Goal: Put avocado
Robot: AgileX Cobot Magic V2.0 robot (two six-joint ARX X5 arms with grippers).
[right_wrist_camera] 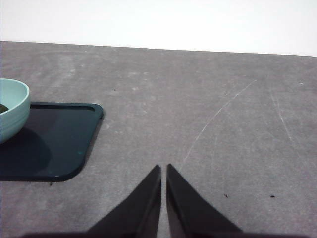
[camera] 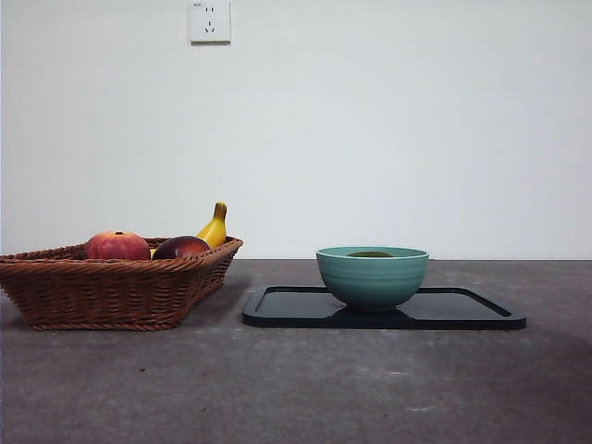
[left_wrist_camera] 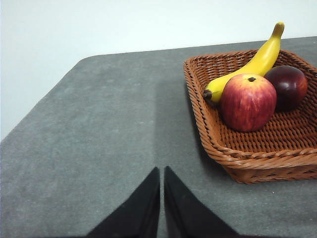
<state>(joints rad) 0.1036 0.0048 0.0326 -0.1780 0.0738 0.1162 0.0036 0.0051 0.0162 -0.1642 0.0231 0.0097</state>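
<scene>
The avocado (camera: pixel 370 253) lies inside the teal bowl (camera: pixel 372 277); only its dark olive top shows above the rim. The bowl stands on a black tray (camera: pixel 462 310). In the right wrist view the bowl (right_wrist_camera: pixel 11 106) sits at the picture's edge on the tray (right_wrist_camera: pixel 54 144), with a dark sliver of the avocado (right_wrist_camera: pixel 3 107) inside it. My left gripper (left_wrist_camera: pixel 162 171) is shut and empty over bare table beside the wicker basket (left_wrist_camera: pixel 233 161). My right gripper (right_wrist_camera: pixel 163 168) is shut and empty over bare table beside the tray. Neither arm shows in the front view.
The wicker basket (camera: pixel 111 291) stands left of the tray and holds a red-orange apple (camera: pixel 117 246), a dark maroon fruit (camera: pixel 180 247) and a banana (camera: pixel 215 227). The same apple (left_wrist_camera: pixel 247 101), maroon fruit (left_wrist_camera: pixel 290 87) and banana (left_wrist_camera: pixel 247 67) show in the left wrist view.
</scene>
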